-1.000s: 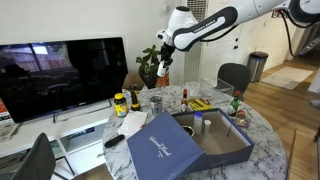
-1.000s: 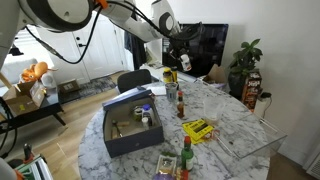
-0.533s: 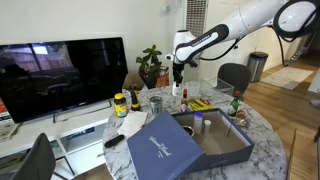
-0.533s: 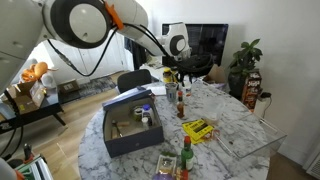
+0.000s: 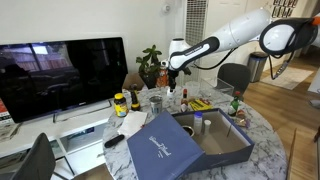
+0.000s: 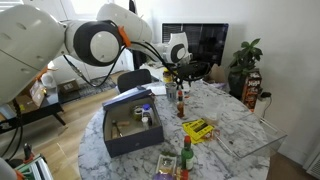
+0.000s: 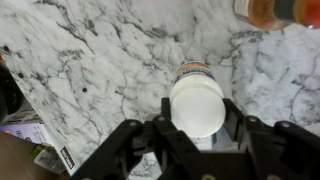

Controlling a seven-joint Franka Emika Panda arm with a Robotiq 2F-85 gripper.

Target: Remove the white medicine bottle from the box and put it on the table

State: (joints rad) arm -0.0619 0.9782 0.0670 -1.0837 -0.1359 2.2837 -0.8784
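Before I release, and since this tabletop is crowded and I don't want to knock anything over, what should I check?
1. Small white medicine bottle between the fingers of the gripper: ok, flanked on both sides.
2. Bottle out of the navy-blue rectangular box: ok, the gripper hangs beyond it in both exterior views.
3. Bare patch of white marble-look table beneath: ok.
4. Bottle base touching the table: cannot tell.
5. Room from the orange-brown container nearby: cannot tell.

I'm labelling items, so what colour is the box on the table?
The box is navy blue, white-lettered lid; best in an exterior view.
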